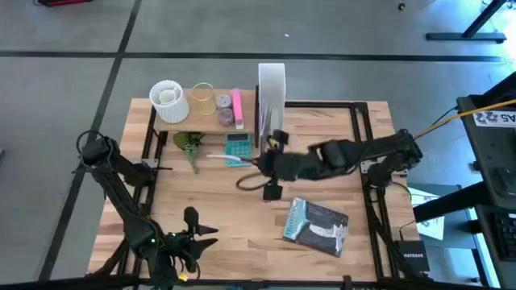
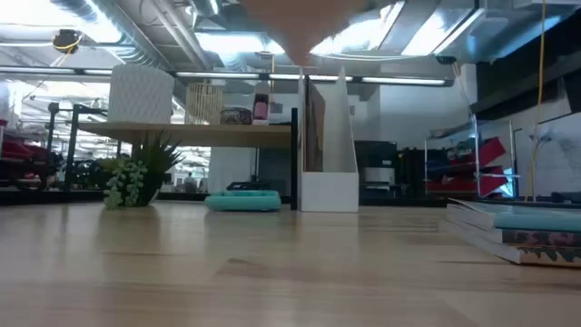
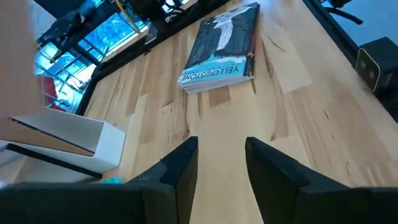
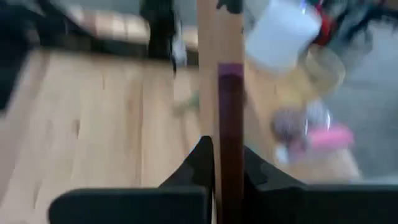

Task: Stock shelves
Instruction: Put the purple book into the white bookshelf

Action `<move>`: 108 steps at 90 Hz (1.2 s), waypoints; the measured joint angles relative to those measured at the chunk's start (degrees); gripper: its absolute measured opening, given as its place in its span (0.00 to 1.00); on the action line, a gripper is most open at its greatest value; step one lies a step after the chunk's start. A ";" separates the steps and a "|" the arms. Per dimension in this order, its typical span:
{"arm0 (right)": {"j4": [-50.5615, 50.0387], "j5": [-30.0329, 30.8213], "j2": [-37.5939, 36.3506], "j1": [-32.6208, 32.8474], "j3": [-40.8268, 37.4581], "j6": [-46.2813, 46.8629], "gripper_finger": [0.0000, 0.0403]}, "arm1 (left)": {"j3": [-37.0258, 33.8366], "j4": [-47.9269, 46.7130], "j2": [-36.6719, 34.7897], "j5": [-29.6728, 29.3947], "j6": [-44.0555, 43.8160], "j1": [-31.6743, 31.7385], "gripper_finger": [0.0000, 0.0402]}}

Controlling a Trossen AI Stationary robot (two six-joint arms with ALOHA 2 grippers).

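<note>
Plenty of bare counter (image 1: pixel 242 234) toward the near edge, only a book (image 1: pixel 316 226) lying flat there. Farther back, shelf (image 1: pixel 201 118) with file box (image 1: pixel 271 93) just beside its end. Right fingers (image 4: pixel 217 158) clamped on a thin upright board (image 4: pixel 219 81), held near the file box — left fingers (image 3: pixel 221 168) parted, empty, low over the near left corner. Open room behind.

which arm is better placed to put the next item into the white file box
Right. The right gripper already clamps a thin flat item beside the white file box; the left gripper waits open at the table's near edge.
</note>
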 joint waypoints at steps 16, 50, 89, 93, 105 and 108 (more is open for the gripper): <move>15.97 19.16 0.02 -0.22 0.00 -10.70 0.00 | 0.00 -0.60 0.02 1.04 -2.04 -0.04 0.29; -21.18 50.56 -4.60 -3.76 0.02 32.10 0.00 | -0.92 -2.53 0.04 3.17 -8.52 -0.50 0.29; -34.51 58.38 -3.65 6.40 -16.83 83.02 0.00 | -1.66 -2.22 0.06 1.69 -8.51 -0.72 0.29; -31.85 57.75 -3.58 6.70 -18.80 83.22 0.00 | -1.66 -2.21 0.06 1.53 -8.52 -0.70 0.29; -23.07 52.71 -3.53 7.20 -22.25 77.67 0.00 | -1.66 -2.22 0.07 1.51 -8.36 -0.18 0.29; -20.90 51.83 -3.54 7.39 -22.57 75.10 0.00 | -1.66 -2.22 0.07 1.52 -8.10 -0.03 0.29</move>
